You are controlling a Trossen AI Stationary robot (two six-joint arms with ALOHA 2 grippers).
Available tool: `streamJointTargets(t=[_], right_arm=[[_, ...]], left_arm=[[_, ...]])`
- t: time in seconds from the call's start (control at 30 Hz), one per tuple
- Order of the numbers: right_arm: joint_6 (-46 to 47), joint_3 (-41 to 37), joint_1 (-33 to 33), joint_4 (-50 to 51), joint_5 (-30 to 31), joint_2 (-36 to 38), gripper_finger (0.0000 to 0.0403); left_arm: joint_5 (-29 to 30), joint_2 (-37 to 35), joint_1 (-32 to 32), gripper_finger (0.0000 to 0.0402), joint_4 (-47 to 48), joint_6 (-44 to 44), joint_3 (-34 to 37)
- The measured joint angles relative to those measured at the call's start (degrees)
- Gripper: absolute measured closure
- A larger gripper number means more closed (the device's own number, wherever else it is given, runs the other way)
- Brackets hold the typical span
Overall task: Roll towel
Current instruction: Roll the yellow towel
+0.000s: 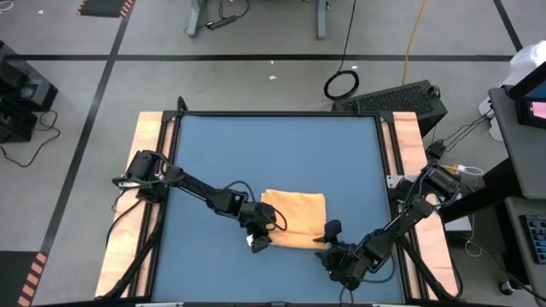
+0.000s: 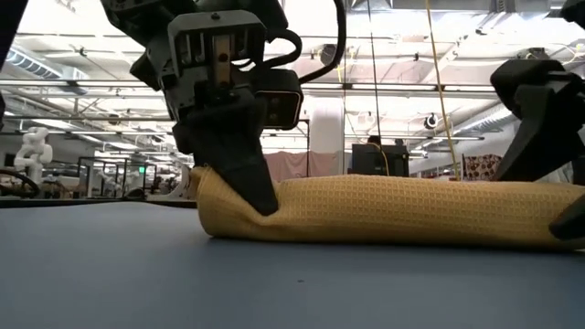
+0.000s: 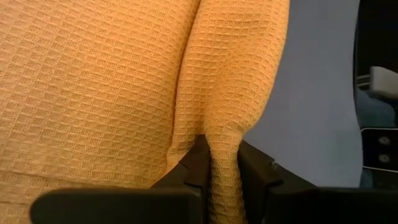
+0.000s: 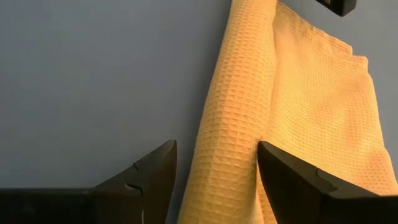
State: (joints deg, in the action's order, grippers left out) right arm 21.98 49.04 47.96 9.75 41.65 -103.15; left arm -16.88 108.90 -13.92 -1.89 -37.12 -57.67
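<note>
left gripper (image 1: 258, 240): at the towel's near left corner, fingers pinched tight on a fold of the cloth; in the left wrist view the two dark fingers (image 3: 193, 167) squeeze a narrow ridge of the waffle weave between them.
left gripper, low view (image 2: 260, 199): it comes down from above, its tip pressed into the left end of the towel, which bunches up around it.
right gripper (image 1: 327, 237): at the towel's near right corner, jaws spread wide; in the right wrist view the rolled near edge of the cloth runs between the two fingers (image 4: 155, 171), which stand apart on either side of it and do not squeeze it.
right arm, low view (image 2: 539, 100): a dark shape above the right end of the towel.
towel (image 1: 294, 218): orange-yellow, folded into a rough rectangle, lying on the table in its near half, between the two grippers; the near edge is turned over into a thick roll (image 4: 233, 118), the flat part lies beyond it.
towel, low view (image 2: 393, 210): a long low hump flat on the table.
table (image 1: 281, 153): blue top, bare around the towel, with pale wooden strips along its left and right sides.
</note>
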Motion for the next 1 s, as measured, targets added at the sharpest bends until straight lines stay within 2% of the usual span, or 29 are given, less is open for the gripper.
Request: streamJointTargets(t=[0.13, 0.23, 0.33, 0.57, 0.63, 0.77, 0.87, 1.0], right_arm=[[0.87, 0.02, -1.30, 0.12, -0.76, 0.02, 0.0189], [4.26, 0.04, -3.00, 1.16, -2.06, 0.02, 0.0204], [8.54, 0.04, -5.18, 2.49, -6.27, 0.04, 0.0243], [12.48, 0.31, -10.48, 2.67, -18.22, 0.59, 0.0374], [13.06, 0.31, -11.98, 2.84, -21.67, 0.77, 0.0387], [13.38, 0.31, -14.71, 1.73, -29.22, 0.92, 0.0370], [12.98, 0.31, -16.57, 0.23, -34.66, 0.85, 0.0363], [12.51, 0.28, -20.45, -0.14, -43.09, 0.92, 0.0379]], left_arm=[[-2.02, 0.00, 0.37, 0.0348, -0.02, -0.11, -0.02], [-3.07, 0.00, 0.39, 0.0348, -0.02, -1.12, -0.02], [-3.09, 0.00, 0.33, 0.0348, -0.12, -1.55, -0.04], [-1.44, 0.00, -1.09, 0.0347, -0.11, 1.22, -0.07], [0.24, 0.00, -1.74, 0.0342, 0.04, 1.66, -0.07], [2.55, -0.09, -2.98, 0.0309, 1.81, 3.40, -0.17], [3.76, -1.64, -3.47, 0.0263, 5.26, 3.73, -0.17], [6.84, -5.53, -3.49, 0.0198, 10.67, 6.50, -0.15]])
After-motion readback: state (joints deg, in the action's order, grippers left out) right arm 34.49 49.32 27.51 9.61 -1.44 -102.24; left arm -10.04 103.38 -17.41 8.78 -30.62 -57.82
